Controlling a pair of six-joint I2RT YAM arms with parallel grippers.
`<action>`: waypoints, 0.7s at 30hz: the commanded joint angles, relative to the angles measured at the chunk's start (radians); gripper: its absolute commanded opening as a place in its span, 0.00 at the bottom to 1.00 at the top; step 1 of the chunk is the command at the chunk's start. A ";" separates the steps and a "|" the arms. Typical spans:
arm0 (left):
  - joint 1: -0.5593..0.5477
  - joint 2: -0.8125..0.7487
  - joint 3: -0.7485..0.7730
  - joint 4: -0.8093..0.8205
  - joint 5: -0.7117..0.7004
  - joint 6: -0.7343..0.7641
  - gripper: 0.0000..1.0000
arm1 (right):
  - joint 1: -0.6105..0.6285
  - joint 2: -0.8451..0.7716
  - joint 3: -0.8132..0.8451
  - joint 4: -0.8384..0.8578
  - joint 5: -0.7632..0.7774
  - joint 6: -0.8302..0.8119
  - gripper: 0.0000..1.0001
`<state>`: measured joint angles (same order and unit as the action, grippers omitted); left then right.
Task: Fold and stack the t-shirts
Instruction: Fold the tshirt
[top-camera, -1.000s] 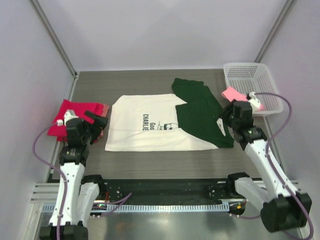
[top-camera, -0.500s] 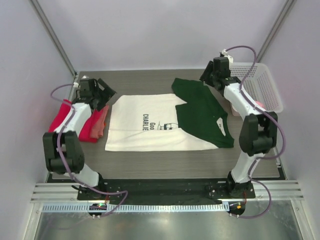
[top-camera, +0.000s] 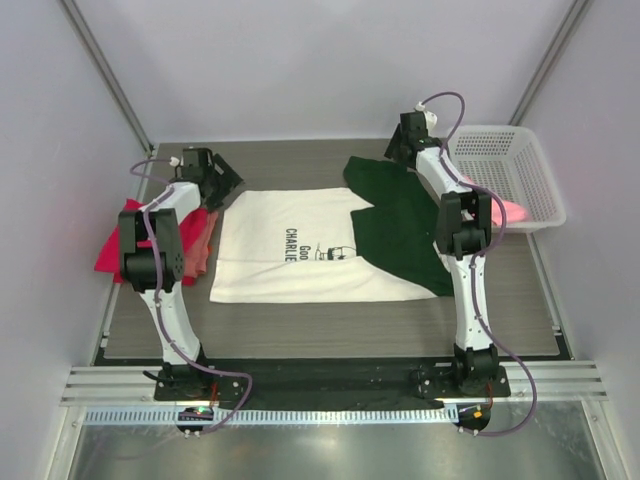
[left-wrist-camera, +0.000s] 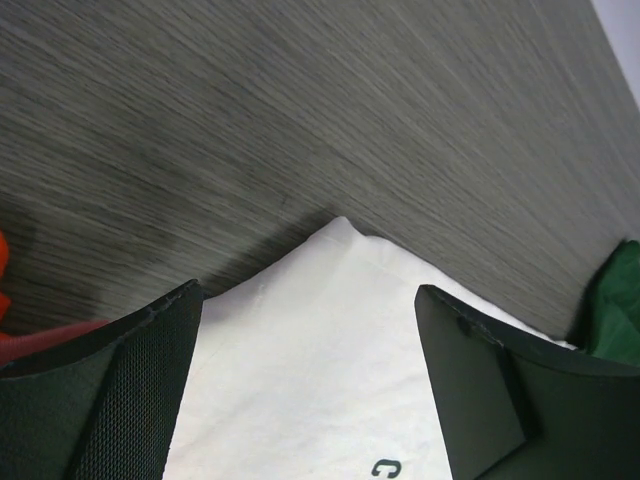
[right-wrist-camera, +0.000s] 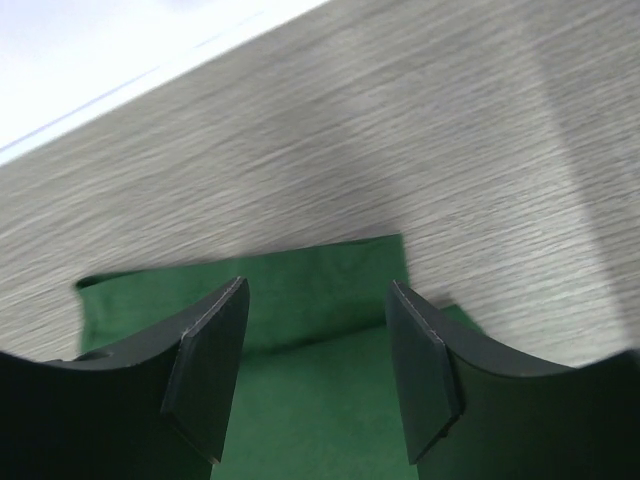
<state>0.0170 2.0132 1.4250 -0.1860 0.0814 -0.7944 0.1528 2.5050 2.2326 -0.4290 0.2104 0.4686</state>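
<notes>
The left gripper (top-camera: 215, 178) hangs with its jaws spread wide over the far-left hem corner (left-wrist-camera: 340, 222) of the cream-white t-shirt (top-camera: 300, 250). In the left wrist view that corner sits between the two fingers and is not yet touched. The right gripper (top-camera: 400, 140) is also spread and holds nothing. It is poised over the far edge of the shirt's dark green shoulder part (right-wrist-camera: 320, 270), at the far-right end of the garment.

The shirt lies flat in the middle of the table (top-camera: 300, 160), hem to the left and shoulders to the right, with the print facing up. A folded red shirt (top-camera: 120, 240) and a salmon shirt (top-camera: 200, 245) lie just left of it. A light pink shirt (top-camera: 505, 210) hangs at the near rim of the white basket (top-camera: 500, 130) on the right.

The step in hand looks like a two-handed pinch of the far edge, to fold it toward the near side. To do it well, each gripper should come straight down so that one finger slides under the cloth and catches the whole thickness, not only the top layer. The left should bite just inside the corner tip, since a grip at the very point is likely to slip. The right should check that it has the sleeve edge. Both should lift and travel together, or the fold line will probably skew.
</notes>
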 joint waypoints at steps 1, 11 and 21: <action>-0.003 0.010 0.042 0.003 -0.009 0.064 0.87 | -0.016 0.014 0.071 -0.025 0.029 -0.018 0.62; -0.002 0.015 0.020 -0.003 -0.029 0.089 0.86 | -0.016 0.084 0.104 -0.024 0.047 -0.030 0.59; 0.017 0.033 0.022 -0.015 -0.023 0.086 0.85 | -0.016 0.147 0.156 -0.020 0.001 -0.025 0.39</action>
<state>0.0185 2.0357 1.4250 -0.2001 0.0643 -0.7242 0.1333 2.6274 2.3425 -0.4492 0.2295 0.4477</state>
